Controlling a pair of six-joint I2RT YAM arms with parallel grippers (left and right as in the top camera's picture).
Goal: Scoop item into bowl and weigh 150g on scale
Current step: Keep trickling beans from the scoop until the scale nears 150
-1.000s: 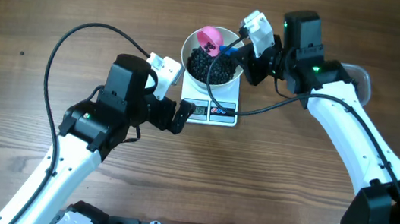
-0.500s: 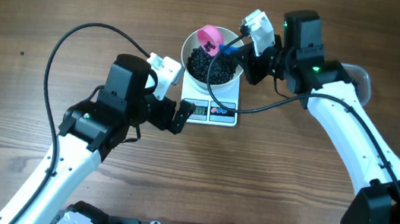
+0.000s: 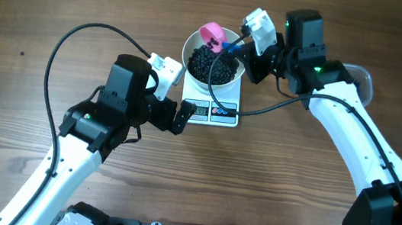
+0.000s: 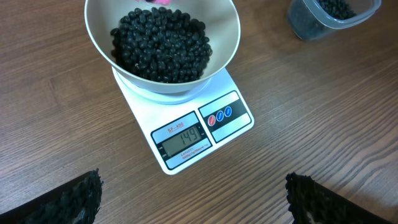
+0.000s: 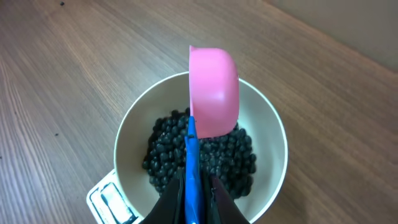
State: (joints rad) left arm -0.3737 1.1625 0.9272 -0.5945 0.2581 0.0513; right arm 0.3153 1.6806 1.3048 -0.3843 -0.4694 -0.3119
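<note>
Our right gripper (image 5: 191,200) pinches the blue handle (image 5: 191,152) of the pink scoop (image 5: 214,93), which hangs over the far side of the white bowl (image 5: 273,146). The bowl sits on the scale (image 4: 186,124) with a heap of black beans (image 4: 161,43) in it. Our left gripper (image 4: 193,204) stands wide apart and empty, low over the table (image 4: 323,124) in front of the scale; we see a clear container (image 4: 329,15) beyond it to the right.
</note>
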